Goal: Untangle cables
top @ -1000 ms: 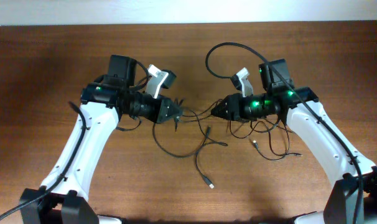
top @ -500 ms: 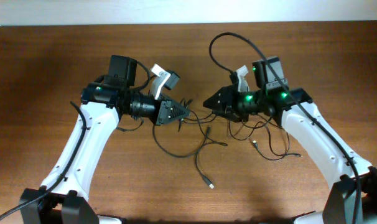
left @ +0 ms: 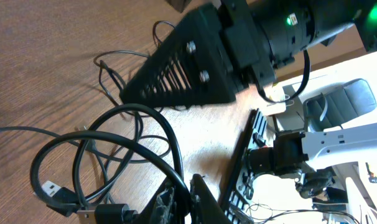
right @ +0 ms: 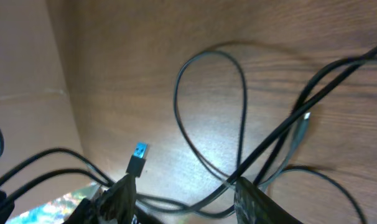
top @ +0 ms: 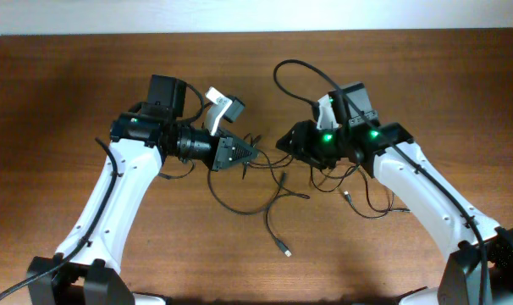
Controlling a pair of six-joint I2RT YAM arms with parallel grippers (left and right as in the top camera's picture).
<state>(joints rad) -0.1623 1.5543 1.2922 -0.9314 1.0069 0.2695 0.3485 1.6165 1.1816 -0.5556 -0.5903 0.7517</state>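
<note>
Black cables (top: pixel 283 194): lying tangled on table (top: pixel 62 85) between the two grippers, with loose loops trailing toward the near edge and one loop arching up behind the right arm (top: pixel 426 191).
Change: right gripper (top: pixel 284 142) is sitting further left and turned compared with a second ago, its arching loop leaning left too. Left gripper (top: pixel 250 154) is sitting further right than then.
Left gripper: fingers are pinching a cable loop.
Right gripper: fingers are standing partly apart — cables are crossing between them, none clamped.
Count: two arms and two grippers are showing; the cables are too knotted for counting. Two plugs are showing overhead — one (top: pixel 286 251) lying free, one (top: pixel 347 196) under the right arm; the right wrist view is showing a blue-tipped plug (right: pixel 137 157).
</note>
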